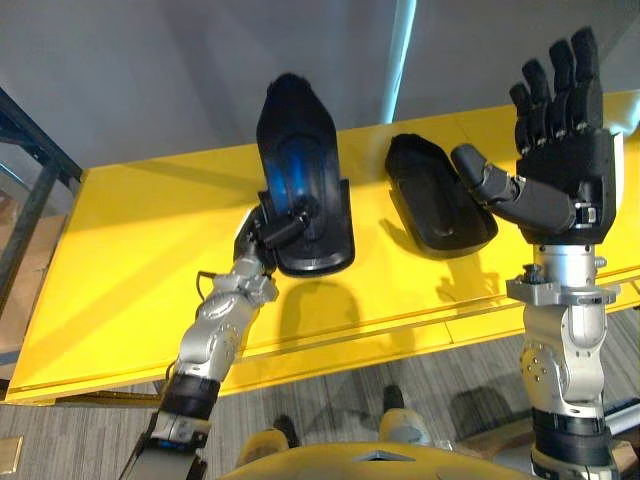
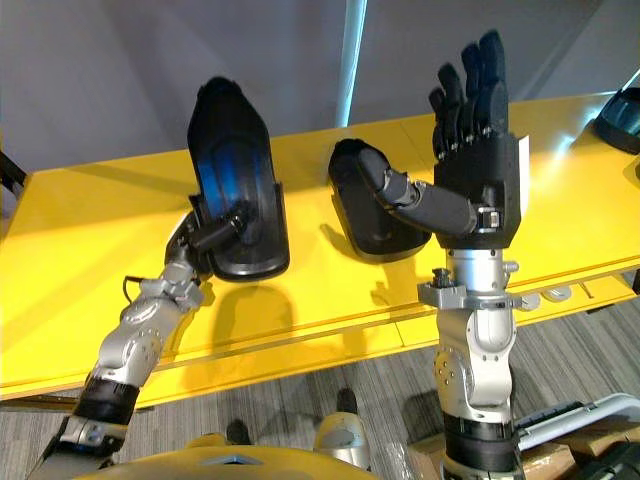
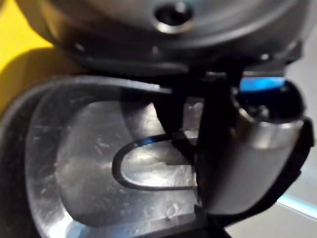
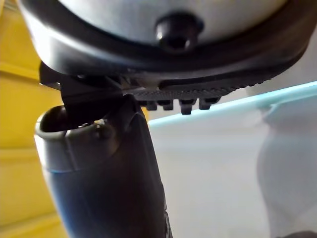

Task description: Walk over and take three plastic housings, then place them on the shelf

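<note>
So the work surface is a big bright yellow table (image 1: 130, 270) with a glossy top. You can see soft shadows of the arms and parts on it, and a seam line runs along near its front edge. Behind it there's a plain grey wall (image 1: 150, 70) with a thin pale-blue light strip (image 1: 403, 50) running straight up it. The floor (image 1: 320, 390) in front of the table is grey and streaky, plank-like. Off past the table's left end there's a dark metal frame (image 1: 30, 150). I can't tell what it belongs to.

The left hand (image 1: 285, 225) is grasping a black plastic housing (image 1: 300, 140) by its lower end. The thumb is pressed into the hollow inside and the fingers sit behind it. The housing is lifted off the table and tilted up, with its narrow end pointing toward the wall. The left wrist view shows the thumb (image 3: 247, 158) sitting on the shiny inner face of that shell.

A second black housing (image 1: 430, 200) lies flat on the table, toward the back, just right of the held one. The right hand (image 1: 560, 150) is raised above the table's front edge with the fingers straight up and the thumb sticking out sideways toward that second housing. It's relaxed and holding nothing.

In the right eye view there's another dark piece (image 2: 622, 118) at the far right of the table, cut off by the edge, so I can't say for sure what it is.
</note>
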